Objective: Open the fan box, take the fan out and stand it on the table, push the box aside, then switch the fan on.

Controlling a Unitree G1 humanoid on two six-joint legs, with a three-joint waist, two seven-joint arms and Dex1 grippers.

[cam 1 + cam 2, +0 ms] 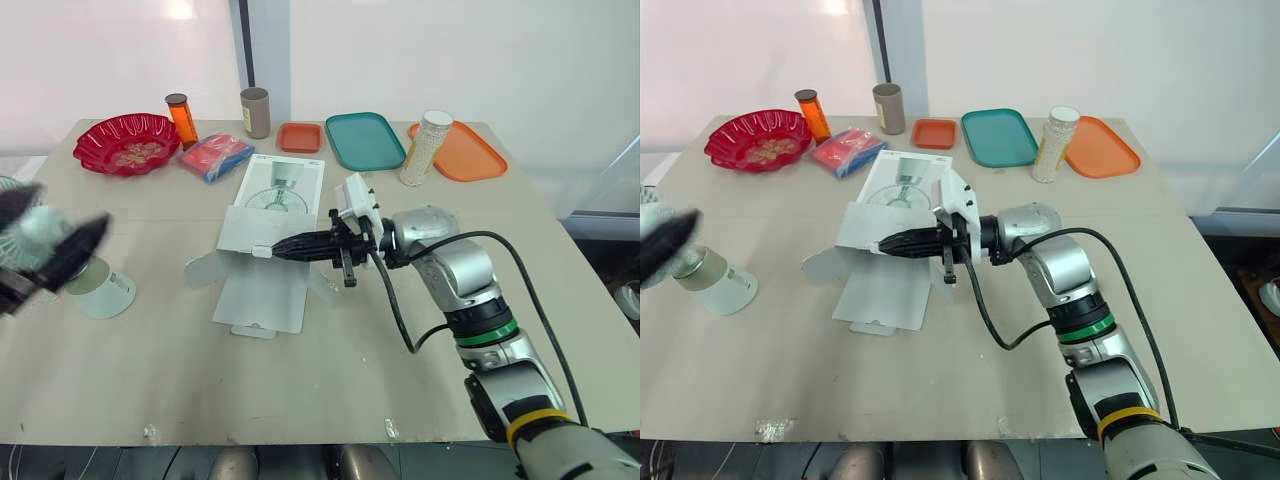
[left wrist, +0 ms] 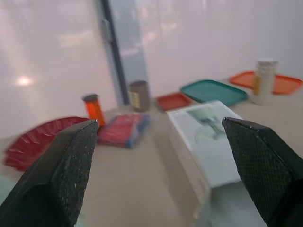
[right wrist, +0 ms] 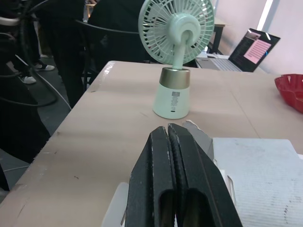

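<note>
On the head view, the fan (image 1: 105, 292) stands at nine o'clock from the open box (image 1: 282, 190), the clenched right gripper (image 1: 262, 251) on its flap (image 1: 238, 232): pushing aside seems in hand. By the left wrist view, the left gripper (image 2: 159, 122) gapes empty; next, shove the box clear.

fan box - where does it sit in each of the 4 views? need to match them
Left eye: box mid-table, flaps open, right gripper over it.
Right eye: box mid-table, same spot.
Left wrist: box just short of the teal tray.
Right wrist: its white flap beside the shut fingers.
Shared landmark: red bowl.
</note>
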